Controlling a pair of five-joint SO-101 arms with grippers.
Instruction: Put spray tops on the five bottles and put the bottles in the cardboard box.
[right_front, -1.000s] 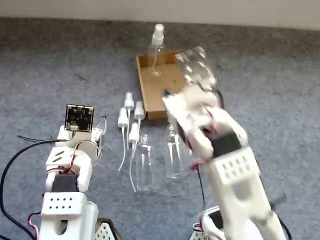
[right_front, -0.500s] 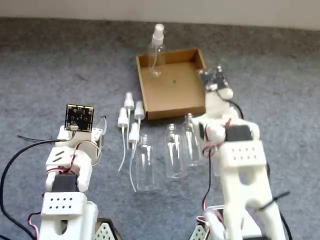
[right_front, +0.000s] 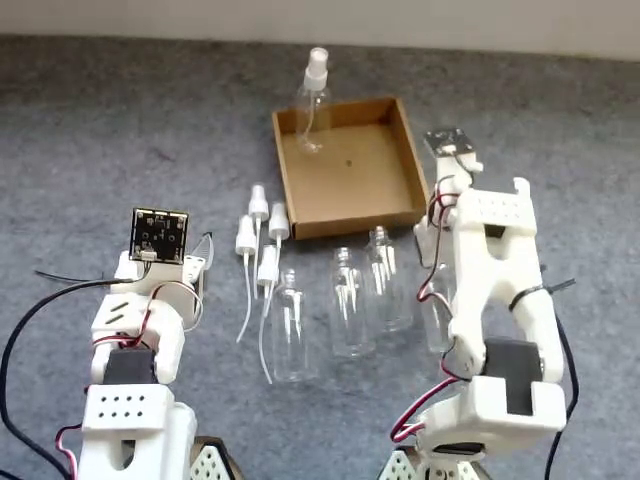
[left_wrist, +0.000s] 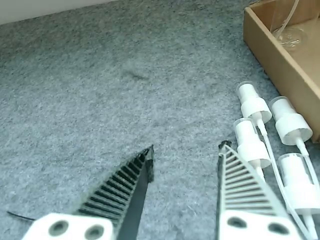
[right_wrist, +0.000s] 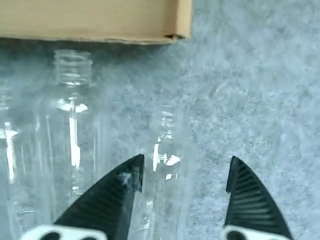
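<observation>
Right fingers (right_wrist: 117, 192) back, perhaps astride bottle (right_wrist: 167, 142)

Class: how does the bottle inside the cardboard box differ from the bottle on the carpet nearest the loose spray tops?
The boxed bottle wears a white spray top; the carpet bottle has a bare, open neck. The boxed bottle has a tube inside; the carpet bottle has none. The boxed bottle stands in the cardboard box; the carpet bottle sits outside it. Both are clear.
</observation>
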